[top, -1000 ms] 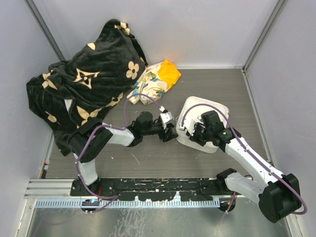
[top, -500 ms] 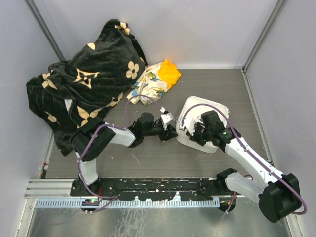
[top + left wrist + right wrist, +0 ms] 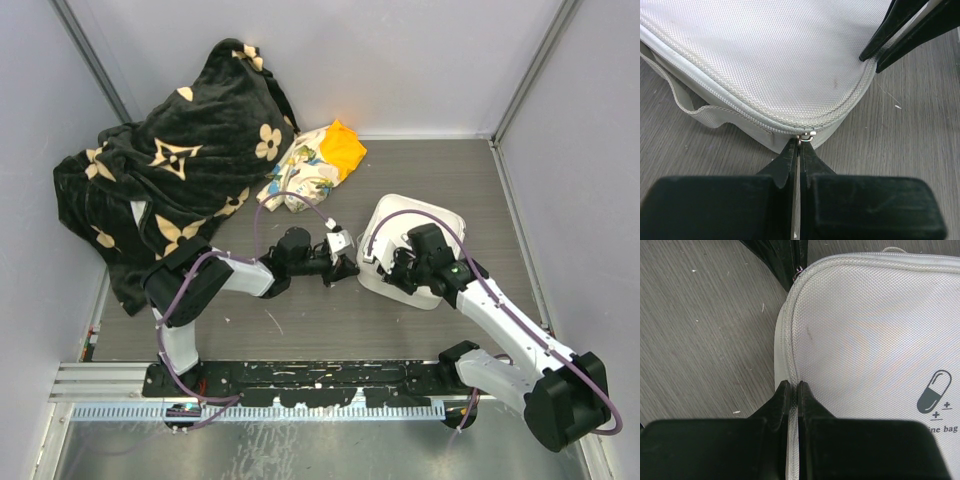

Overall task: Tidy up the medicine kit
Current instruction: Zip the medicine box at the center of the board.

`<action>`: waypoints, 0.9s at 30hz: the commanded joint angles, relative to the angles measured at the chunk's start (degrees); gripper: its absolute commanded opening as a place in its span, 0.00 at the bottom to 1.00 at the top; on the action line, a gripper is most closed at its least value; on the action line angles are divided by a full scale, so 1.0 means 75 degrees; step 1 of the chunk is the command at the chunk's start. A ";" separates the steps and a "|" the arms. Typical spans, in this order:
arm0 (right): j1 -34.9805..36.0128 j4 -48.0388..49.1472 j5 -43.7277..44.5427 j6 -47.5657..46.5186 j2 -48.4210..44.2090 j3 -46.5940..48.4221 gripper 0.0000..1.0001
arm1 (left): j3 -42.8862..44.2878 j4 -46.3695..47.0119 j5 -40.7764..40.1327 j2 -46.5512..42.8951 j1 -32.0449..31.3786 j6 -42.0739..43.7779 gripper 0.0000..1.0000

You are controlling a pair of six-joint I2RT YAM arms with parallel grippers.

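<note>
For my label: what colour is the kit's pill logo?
Pill logo: dark grey; right wrist view.

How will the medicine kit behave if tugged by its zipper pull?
The medicine kit probably holds its shape: its woven lid lies flat and the piped corner curves cleanly. It looks light, so a tug on the zipper pull by the left end effector would likely slide it, unless the right end effector, pinching its rim, anchors it.

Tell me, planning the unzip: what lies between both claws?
Only the medicine kit, its grey corner, from left claw to right claw, in left wrist view.
</note>
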 commanded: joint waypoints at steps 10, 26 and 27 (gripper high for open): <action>0.0008 -0.0498 0.0227 -0.0441 -0.0423 -0.0058 0.01 | 0.0282 -0.0179 -0.0027 -0.0645 0.0665 0.0347 0.00; 0.0002 -0.0690 0.0457 -0.0670 -0.0624 -0.0357 0.01 | 0.0521 -0.0635 -0.0851 -0.0586 0.0795 0.0064 0.00; 0.0001 -0.0701 0.0457 -0.0666 -0.0623 -0.0363 0.01 | 0.0555 -0.0712 -0.0884 -0.0592 0.0797 0.0017 0.00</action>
